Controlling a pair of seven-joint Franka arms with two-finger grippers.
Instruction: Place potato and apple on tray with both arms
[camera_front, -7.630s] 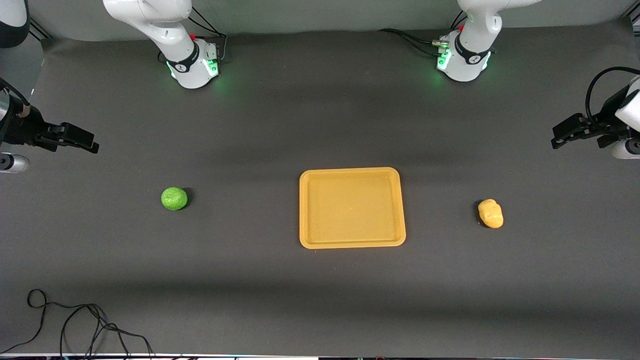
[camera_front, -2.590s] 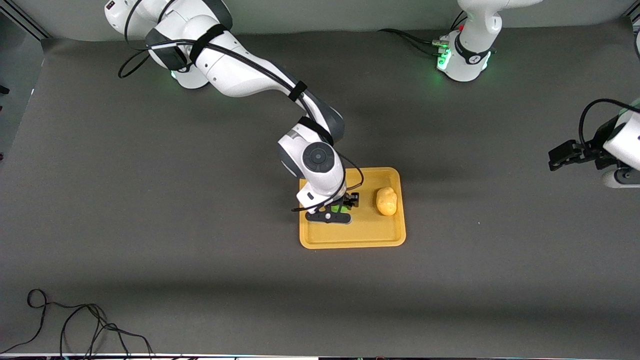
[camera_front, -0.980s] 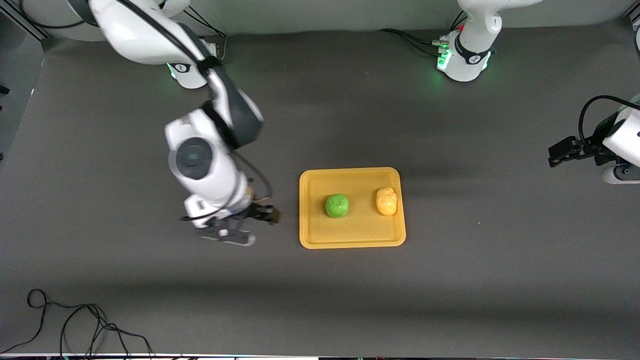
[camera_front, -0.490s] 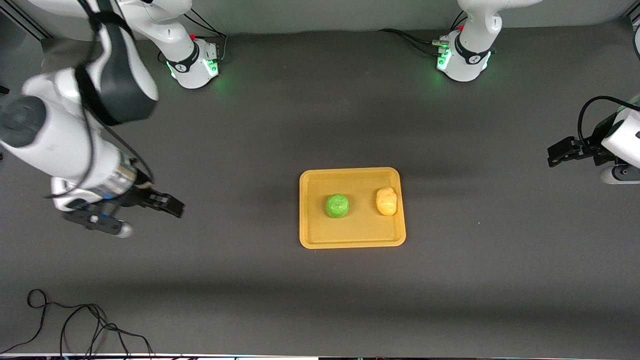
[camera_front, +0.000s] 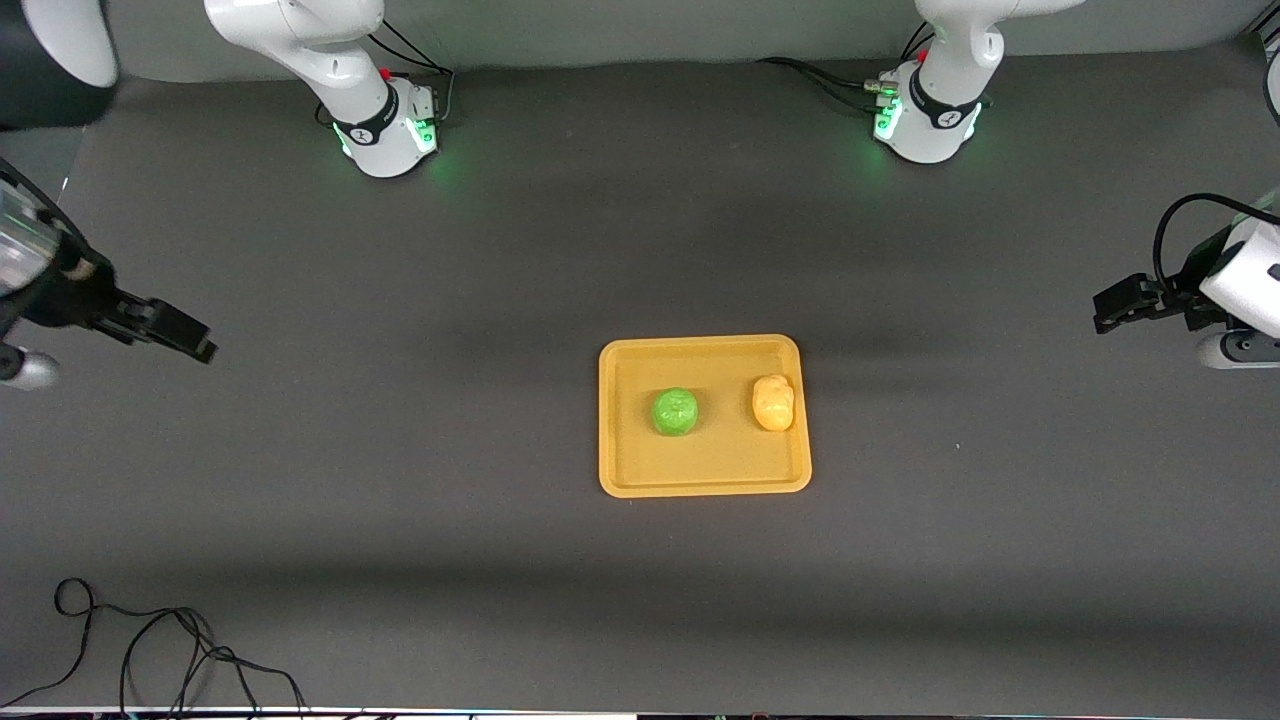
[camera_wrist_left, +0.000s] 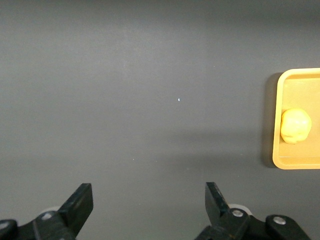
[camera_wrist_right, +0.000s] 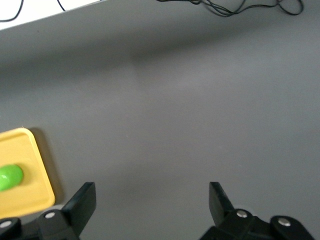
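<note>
The apple (camera_front: 675, 411) and the potato (camera_front: 773, 402) are seen side by side, apart, on the tray (camera_front: 702, 482) at the frame's centre. The left claw (camera_front: 1118, 303) is held wide and empty over the surface (camera_front: 500, 560) at the frame's right edge; the right claw (camera_front: 170, 331), likewise wide and empty, at its left edge.

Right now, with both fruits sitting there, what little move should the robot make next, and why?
Probably none beyond parking both arms. The apple and the potato both lie on the tray, side by side and apart. The right gripper hangs open over bare table at its own end, and the left gripper hangs open at the other end, both holding nothing.
</note>
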